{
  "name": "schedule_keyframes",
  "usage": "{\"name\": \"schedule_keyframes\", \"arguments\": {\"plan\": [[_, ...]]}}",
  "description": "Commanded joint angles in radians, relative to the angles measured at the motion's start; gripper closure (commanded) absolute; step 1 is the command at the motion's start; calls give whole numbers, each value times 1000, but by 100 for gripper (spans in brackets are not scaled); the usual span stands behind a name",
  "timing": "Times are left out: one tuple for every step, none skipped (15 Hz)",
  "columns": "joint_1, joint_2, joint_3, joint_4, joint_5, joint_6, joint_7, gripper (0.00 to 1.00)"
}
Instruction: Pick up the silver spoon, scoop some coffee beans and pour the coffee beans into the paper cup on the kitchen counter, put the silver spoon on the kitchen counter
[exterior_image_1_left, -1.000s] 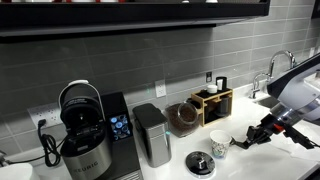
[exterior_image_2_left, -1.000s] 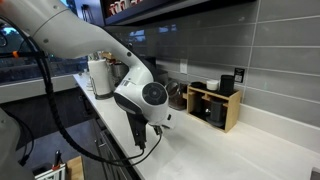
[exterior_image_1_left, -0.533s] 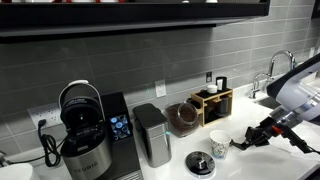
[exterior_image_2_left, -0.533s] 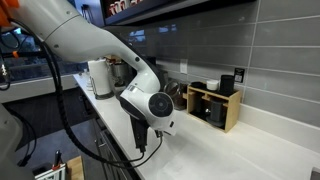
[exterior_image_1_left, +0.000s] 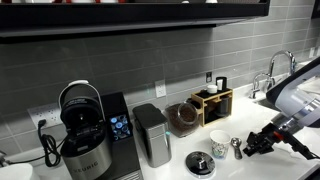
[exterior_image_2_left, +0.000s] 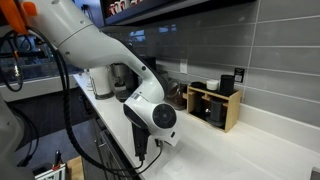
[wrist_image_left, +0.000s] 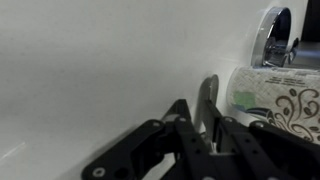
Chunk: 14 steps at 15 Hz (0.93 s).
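My gripper (exterior_image_1_left: 247, 147) is low over the kitchen counter (exterior_image_1_left: 232, 171), just beside the paper cup (exterior_image_1_left: 218, 143). It is opening around the thin handle of the silver spoon (exterior_image_1_left: 236, 148), whose bowl points toward the back wall, close to the countertop. In the wrist view the black fingers (wrist_image_left: 197, 126) open around the spoon (wrist_image_left: 209, 97) over the white counter (wrist_image_left: 80, 70), with the printed paper cup (wrist_image_left: 282, 102) at the right. The round glass jar of coffee beans (exterior_image_1_left: 182, 118) stands behind the cup by the wall. In an exterior view the arm (exterior_image_2_left: 150, 113) hides the gripper, spoon and cup.
A flat silver disc (exterior_image_1_left: 200, 164) lies in front of the cup. A tall grey canister (exterior_image_1_left: 152, 134) and a coffee machine (exterior_image_1_left: 85, 135) stand further along. A wooden organiser (exterior_image_1_left: 212, 101) sits by the tiled wall. A faucet (exterior_image_1_left: 277, 66) is at the far end.
The gripper has come down toward the counter with the spoon, from near the cup's rim to beside its base. The cup and jar have not moved.
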<state>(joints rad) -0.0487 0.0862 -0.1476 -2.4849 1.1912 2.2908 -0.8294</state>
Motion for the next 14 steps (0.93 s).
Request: {"name": "schedule_keyframes", "arguments": {"plan": [[-26,27,18,16,5,-3,13,45],[-26,21,20,17,4,-3,18,38],[-25,3,22,14,2,4,25,31],[-23,-13,24,11,-5,10,33,25],[-20,-40,27,3,-16,20,42,16],[-18,-61,29,-3,-28,29,51,9],[-15,-92,31,-13,-48,44,64,1],[-13,-117,33,-20,-62,55,74,0],[-9,-155,38,-31,-89,79,100,0],[-7,-185,44,-37,-117,93,122,0],[-5,-215,52,-42,-148,106,148,0],[-2,-247,62,-48,-188,123,183,0],[-1,-282,72,-51,-239,120,217,0],[1,-310,83,-54,-289,125,256,0]]}}
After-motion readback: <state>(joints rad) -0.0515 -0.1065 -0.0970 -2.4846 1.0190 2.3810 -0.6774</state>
